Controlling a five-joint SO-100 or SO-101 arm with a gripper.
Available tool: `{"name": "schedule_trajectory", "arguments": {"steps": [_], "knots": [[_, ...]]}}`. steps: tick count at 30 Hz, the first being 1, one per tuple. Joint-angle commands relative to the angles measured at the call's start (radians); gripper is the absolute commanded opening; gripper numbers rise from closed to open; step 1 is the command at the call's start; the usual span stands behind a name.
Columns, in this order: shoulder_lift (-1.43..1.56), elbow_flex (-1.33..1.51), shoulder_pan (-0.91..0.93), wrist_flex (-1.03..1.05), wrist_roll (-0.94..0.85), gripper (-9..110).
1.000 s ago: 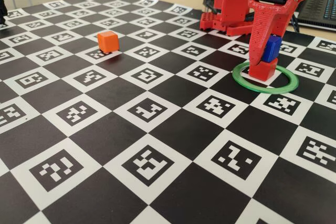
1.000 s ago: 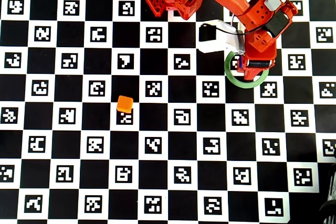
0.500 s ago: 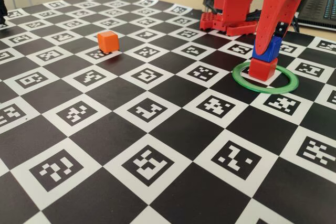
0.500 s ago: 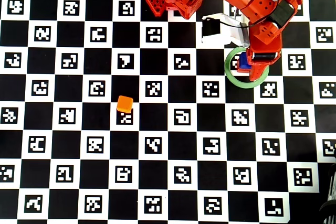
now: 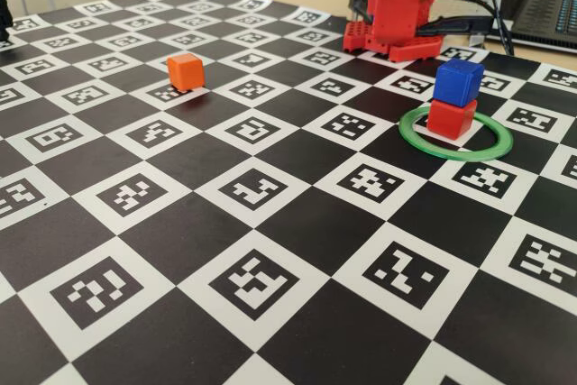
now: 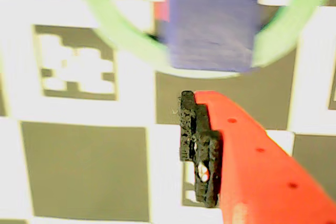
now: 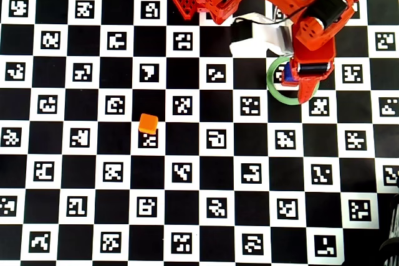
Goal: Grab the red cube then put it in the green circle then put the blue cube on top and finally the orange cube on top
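Observation:
In the fixed view the blue cube [image 5: 458, 81] rests squarely on the red cube [image 5: 451, 119], inside the green circle [image 5: 451, 158]. Nothing touches the stack. The orange cube [image 5: 185, 70] sits alone at the far left, also seen in the overhead view [image 7: 148, 123]. My gripper [image 7: 300, 88] hangs above the ring in the overhead view and covers most of the blue cube [image 7: 288, 74] and part of the green circle [image 7: 272, 85]. The wrist view looks down on the blue cube [image 6: 212, 24] and green circle [image 6: 100, 19]. One black-padded finger [image 6: 197, 145] shows there, with a wide empty gap beside it. The gripper is open.
The red arm base [image 5: 401, 6] stands at the back of the checkered marker mat [image 5: 270, 223]. A laptop [image 5: 550, 6] and cables lie behind it at the back right. A white part with a cable [image 7: 255, 38] hangs off the arm.
The gripper let go of the blue cube and rose out of the fixed view. The blue cube stays on the red cube; the orange cube has not moved.

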Motion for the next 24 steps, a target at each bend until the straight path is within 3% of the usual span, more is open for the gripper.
{"name": "schedule_trajectory", "arguments": {"steps": [1, 14, 24], "knots": [[0.063, -0.104, 0.149, 0.026, -0.101, 39], [-0.067, -0.164, 0.629, 0.032, -0.446, 38], [-0.166, -0.14, 0.876, -0.103, -0.638, 38]]}}
